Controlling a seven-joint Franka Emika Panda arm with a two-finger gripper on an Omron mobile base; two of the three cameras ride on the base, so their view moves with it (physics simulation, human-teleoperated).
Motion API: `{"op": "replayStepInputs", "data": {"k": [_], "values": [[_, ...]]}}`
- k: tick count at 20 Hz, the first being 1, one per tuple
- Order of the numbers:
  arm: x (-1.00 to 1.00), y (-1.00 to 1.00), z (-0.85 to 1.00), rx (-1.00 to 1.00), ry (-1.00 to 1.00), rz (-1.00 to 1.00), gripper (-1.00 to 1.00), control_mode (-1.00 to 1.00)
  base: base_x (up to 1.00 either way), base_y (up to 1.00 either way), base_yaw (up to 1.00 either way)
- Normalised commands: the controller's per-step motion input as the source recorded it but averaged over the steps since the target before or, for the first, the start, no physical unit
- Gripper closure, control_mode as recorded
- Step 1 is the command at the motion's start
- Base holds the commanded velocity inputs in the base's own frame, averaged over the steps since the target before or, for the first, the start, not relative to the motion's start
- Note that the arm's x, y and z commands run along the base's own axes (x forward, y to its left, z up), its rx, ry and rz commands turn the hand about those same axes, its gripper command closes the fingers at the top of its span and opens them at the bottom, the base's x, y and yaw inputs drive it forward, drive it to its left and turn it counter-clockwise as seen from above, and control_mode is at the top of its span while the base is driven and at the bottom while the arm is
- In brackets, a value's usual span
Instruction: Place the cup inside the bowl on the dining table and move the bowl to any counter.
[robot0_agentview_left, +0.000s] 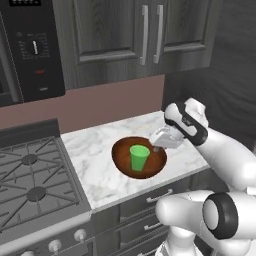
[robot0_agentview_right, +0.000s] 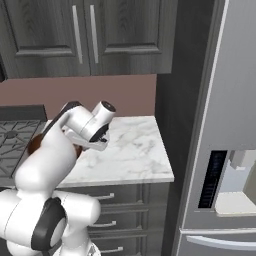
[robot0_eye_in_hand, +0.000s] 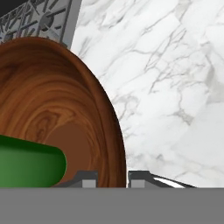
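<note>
Left base view: the brown wooden bowl (robot0_agentview_left: 139, 158) sits on the marble counter (robot0_agentview_left: 100, 170) beside the stove (robot0_agentview_left: 35, 180), the green cup (robot0_agentview_left: 139, 157) upright inside it. The gripper (robot0_agentview_left: 156, 145) is at the bowl's right rim.

Right base view: the arm hides most of the bowl (robot0_agentview_right: 33, 145).

Hand view: the gripper (robot0_eye_in_hand: 112, 177) is narrow, its fingers straddling the bowl (robot0_eye_in_hand: 52, 109) wall, pinching it; the cup (robot0_eye_in_hand: 30, 164) lies just left.

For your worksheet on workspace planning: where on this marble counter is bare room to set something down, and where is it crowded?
Bare marble lies between the stove and the bowl, and behind the bowl toward the wall. It is crowded at the bowl's right rim, where the end effector grips; the cup stands inside.
</note>
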Motion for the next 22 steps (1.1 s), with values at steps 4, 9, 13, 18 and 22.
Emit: {"op": "replayStepInputs", "data": {"k": [4, 9, 13, 18, 22], "values": [[0.04, 0.26, -0.18, 0.0, 0.0, -0.01, 1.0, -1.0, 0.0, 0.0, 0.0], [0.29, 0.1, -0.12, 0.0, 0.0, -0.01, 1.0, -1.0, 0.0, 0.0, 0.0], [0.51, 0.01, -0.01, 0.0, 0.0, -0.02, 1.0, -1.0, 0.0, 0.0, 0.0], [0.35, 0.02, -0.01, -0.01, 0.0, -0.04, 1.0, -1.0, 0.0, 0.0, 0.0], [0.05, 0.0, -0.07, -0.02, 0.04, -0.03, 1.0, -1.0, 0.0, 0.0, 0.0]]}}
